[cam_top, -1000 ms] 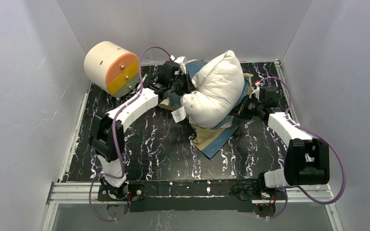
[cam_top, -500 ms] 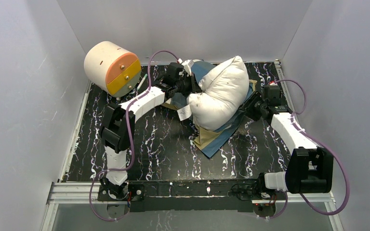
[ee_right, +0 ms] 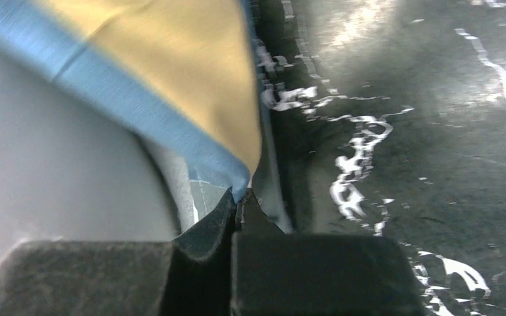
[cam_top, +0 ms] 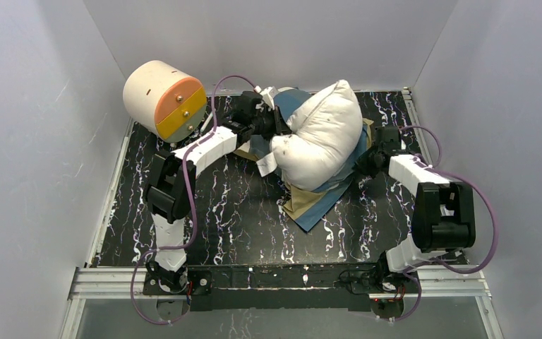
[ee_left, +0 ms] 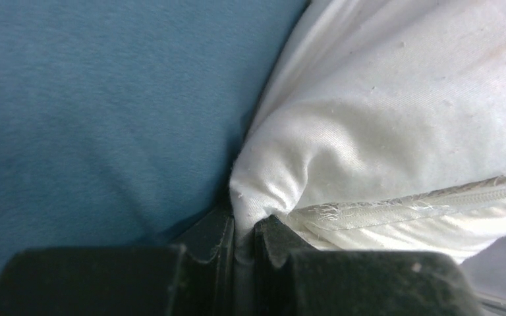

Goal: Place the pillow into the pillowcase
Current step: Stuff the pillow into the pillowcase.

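Top external: plump white pillow (cam_top: 321,134) at upper centre of frame, lying over blue-and-tan pillowcase (cam_top: 315,206) on dark marbled surface (cam_top: 240,205). Left wrist: left claw (ee_left: 242,232) at bottom centre, clamped on a pinched white pillow corner, blue cloth filling frame left. Right wrist: right claw (ee_right: 238,197) at bottom centre, closed on a blue-edged tan pillowcase corner, surface at right.
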